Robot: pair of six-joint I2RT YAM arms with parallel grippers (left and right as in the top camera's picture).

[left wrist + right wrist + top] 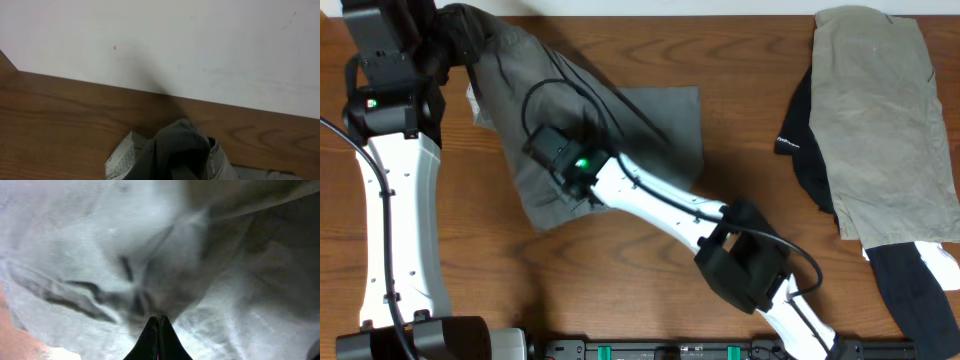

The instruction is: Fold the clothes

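Readable text: none | Lettering: small white print on the black garment (810,160), far right of the bench, too small to read | Numbers, brands, signs: none legible

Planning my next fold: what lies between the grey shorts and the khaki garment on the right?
In the overhead view, bare table runs from the shorts to a black garment showing beside the khaki garment.

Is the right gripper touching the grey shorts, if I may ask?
Touching. Right wrist view: the right gripper, shut, pinches a puckered fold of the grey shorts.
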